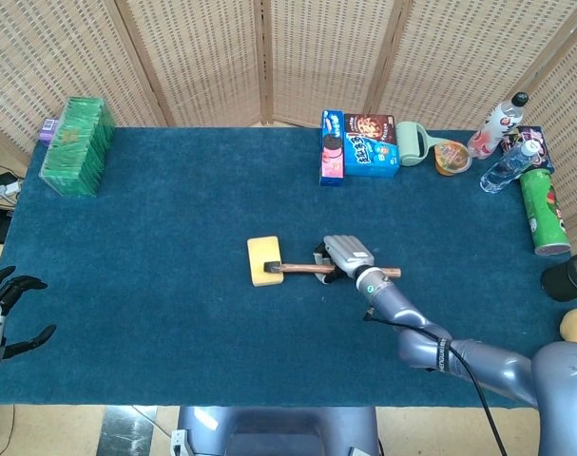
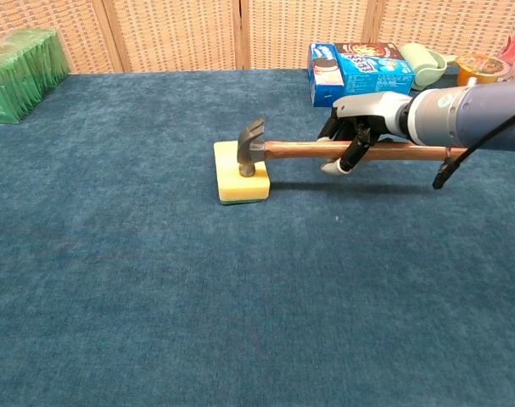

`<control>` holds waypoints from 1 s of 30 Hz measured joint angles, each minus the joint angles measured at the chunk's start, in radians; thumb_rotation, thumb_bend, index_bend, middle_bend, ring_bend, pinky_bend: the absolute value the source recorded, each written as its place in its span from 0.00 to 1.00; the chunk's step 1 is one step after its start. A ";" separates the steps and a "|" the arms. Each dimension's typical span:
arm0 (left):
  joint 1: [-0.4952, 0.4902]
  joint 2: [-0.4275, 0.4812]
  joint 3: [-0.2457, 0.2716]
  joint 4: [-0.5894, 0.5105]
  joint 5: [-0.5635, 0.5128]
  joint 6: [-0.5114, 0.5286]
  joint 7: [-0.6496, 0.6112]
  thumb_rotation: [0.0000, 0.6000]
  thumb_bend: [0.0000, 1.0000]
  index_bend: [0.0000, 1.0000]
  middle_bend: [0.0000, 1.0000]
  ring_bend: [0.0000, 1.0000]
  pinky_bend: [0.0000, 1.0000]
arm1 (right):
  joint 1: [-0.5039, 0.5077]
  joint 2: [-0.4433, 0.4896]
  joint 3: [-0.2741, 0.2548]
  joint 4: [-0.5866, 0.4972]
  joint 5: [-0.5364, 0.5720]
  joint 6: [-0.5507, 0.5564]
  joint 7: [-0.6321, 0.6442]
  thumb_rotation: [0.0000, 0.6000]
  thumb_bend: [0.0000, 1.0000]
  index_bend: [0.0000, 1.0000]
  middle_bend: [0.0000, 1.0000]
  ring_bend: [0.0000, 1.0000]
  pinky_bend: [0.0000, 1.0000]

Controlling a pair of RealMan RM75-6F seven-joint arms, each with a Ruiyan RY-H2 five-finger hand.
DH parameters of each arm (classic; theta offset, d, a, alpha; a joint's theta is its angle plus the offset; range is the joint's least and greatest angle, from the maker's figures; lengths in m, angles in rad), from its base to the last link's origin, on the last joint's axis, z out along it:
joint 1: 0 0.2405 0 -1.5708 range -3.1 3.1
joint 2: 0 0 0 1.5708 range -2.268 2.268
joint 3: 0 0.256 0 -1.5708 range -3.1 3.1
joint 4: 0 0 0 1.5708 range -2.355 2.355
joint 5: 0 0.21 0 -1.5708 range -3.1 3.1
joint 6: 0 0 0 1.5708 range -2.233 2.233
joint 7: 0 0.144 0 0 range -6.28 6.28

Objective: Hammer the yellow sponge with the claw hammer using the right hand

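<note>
One yellow sponge (image 2: 238, 174) near the middle of the blue tabletop (image 2: 155, 280), flat, rectangular, with a thin green layer visible at the bottom edge in the chest view. Pressed on its right part by the dark metal head of the claw hammer (image 2: 252, 147), face down on the sponge, claw pointing up. Wooden handle nearly level, running to the right, just above the tabletop. Right hand (image 2: 356, 127) wrapped around the middle of the handle, fingers (image 2: 355, 151) closed under it, the end of the handle sticking out past the wrist. In the head view the same right hand (image 1: 346, 258) just to the right of the sponge (image 1: 263, 260).

Left hand (image 1: 5, 306) at the far left edge, off the tabletop, fingers spread, holding nothing.

Along the far edge: blue cookie boxes (image 1: 357, 145), closed, contents not visible; a pale green lint roller lying on its side; an orange sealed cup (image 1: 451, 158); two bottles (image 1: 505, 142), one clear; a green tube can (image 1: 542, 211) lying on the right side. At the far left corner a green stack of packs (image 1: 77, 145).
</note>
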 measured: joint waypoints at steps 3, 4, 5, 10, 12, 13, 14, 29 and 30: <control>-0.001 -0.002 0.001 0.001 0.003 0.001 -0.002 1.00 0.22 0.32 0.29 0.11 0.10 | 0.005 0.045 0.003 -0.098 0.080 0.025 -0.008 1.00 0.54 0.92 1.00 1.00 1.00; -0.001 -0.002 0.001 0.001 0.005 0.001 -0.003 1.00 0.22 0.32 0.29 0.11 0.10 | 0.003 0.061 0.008 -0.125 0.087 0.026 0.002 1.00 0.54 0.92 1.00 1.00 1.00; -0.002 -0.002 0.001 0.001 0.007 0.001 -0.003 1.00 0.22 0.32 0.29 0.11 0.10 | -0.001 0.074 0.014 -0.148 0.089 0.025 0.017 1.00 0.54 0.92 1.00 1.00 1.00; -0.001 0.000 0.002 -0.006 0.015 0.009 -0.001 1.00 0.22 0.32 0.29 0.11 0.10 | -0.047 0.134 0.041 -0.196 0.022 0.022 0.120 1.00 0.54 0.92 1.00 1.00 1.00; 0.000 0.002 0.004 -0.009 0.018 0.011 0.002 1.00 0.22 0.32 0.29 0.11 0.10 | -0.072 0.150 0.041 -0.201 -0.022 0.028 0.141 1.00 0.54 0.92 1.00 1.00 1.00; 0.001 0.003 0.005 -0.011 0.019 0.011 0.004 1.00 0.22 0.32 0.29 0.11 0.10 | -0.083 0.155 0.040 -0.202 -0.040 0.032 0.151 1.00 0.54 0.91 1.00 1.00 1.00; 0.001 0.003 0.005 -0.013 0.020 0.012 0.005 1.00 0.22 0.32 0.29 0.11 0.10 | -0.093 0.160 0.039 -0.202 -0.059 0.036 0.160 1.00 0.54 0.90 1.00 1.00 1.00; 0.006 0.010 0.011 -0.050 0.034 0.024 0.046 1.00 0.22 0.32 0.29 0.11 0.10 | -0.174 0.121 -0.051 -0.082 -0.275 0.139 0.159 1.00 0.54 0.71 0.85 0.90 0.73; 0.006 0.010 0.012 -0.052 0.034 0.024 0.049 1.00 0.22 0.32 0.29 0.11 0.10 | -0.175 0.116 -0.056 -0.073 -0.281 0.139 0.155 1.00 0.54 0.69 0.83 0.88 0.71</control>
